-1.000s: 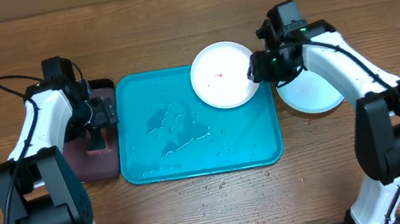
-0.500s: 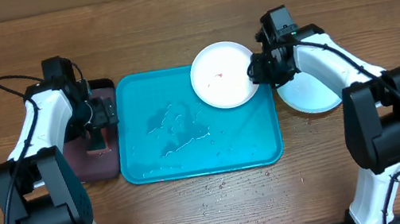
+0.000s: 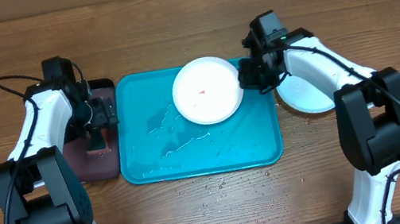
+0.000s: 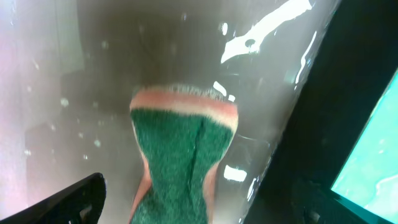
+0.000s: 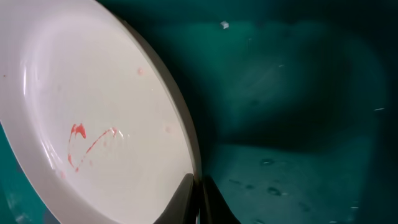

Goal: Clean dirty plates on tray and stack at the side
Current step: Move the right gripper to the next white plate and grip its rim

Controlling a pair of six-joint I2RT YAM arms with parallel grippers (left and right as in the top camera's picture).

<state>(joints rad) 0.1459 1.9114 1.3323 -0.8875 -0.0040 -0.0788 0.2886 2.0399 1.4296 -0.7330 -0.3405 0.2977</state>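
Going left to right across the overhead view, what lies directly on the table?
small black tray → turquoise tray → pale plate

The white plate [image 3: 207, 91], pinched at its rim by the right gripper [image 3: 245, 81], takes up the far right part of the blue tray [image 3: 192, 161]. The tray's wet near half and left side lie open from above. The right arm crosses over a second plate [image 3: 312, 98] on the table [image 3: 169, 20] just beside the tray. The left gripper [image 3: 98, 126] and a sponge [image 4: 180, 162] crowd the black tray [image 3: 100, 166]. Open wood runs along the far and near sides.
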